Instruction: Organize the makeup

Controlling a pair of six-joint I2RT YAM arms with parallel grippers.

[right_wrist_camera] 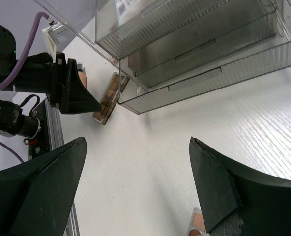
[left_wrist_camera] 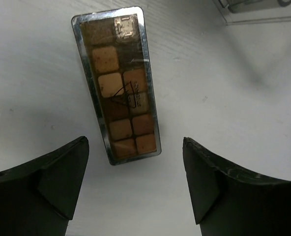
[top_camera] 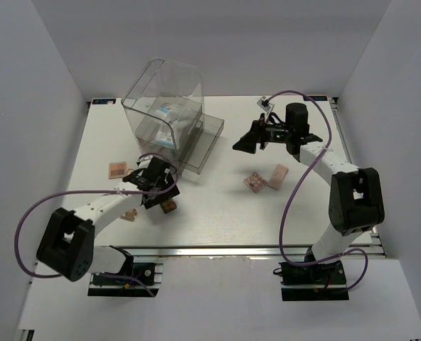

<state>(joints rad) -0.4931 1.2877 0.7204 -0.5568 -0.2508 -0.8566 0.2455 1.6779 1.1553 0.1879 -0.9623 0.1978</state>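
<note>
A long brown eyeshadow palette (left_wrist_camera: 121, 83) lies flat on the white table; it also shows in the top view (top_camera: 169, 207) and the right wrist view (right_wrist_camera: 108, 98). My left gripper (left_wrist_camera: 134, 142) is open and empty, hovering over the palette's near end with a finger on either side (top_camera: 162, 195). My right gripper (right_wrist_camera: 138, 140) is open and empty above bare table, pointing toward the drawers (top_camera: 239, 145). Two pink palettes (top_camera: 254, 181) (top_camera: 277, 176) lie near the right arm. A brown square palette (top_camera: 118, 170) and a small tan item (top_camera: 129, 215) lie at the left. White-and-blue packets (top_camera: 166, 117) sit inside the clear box.
The large clear plastic box (top_camera: 185, 78) stands at the back left, with a lower drawer (top_camera: 209, 145) pulled out toward the middle. The drawer fronts (right_wrist_camera: 209, 73) fill the top of the right wrist view. White walls enclose the table on three sides.
</note>
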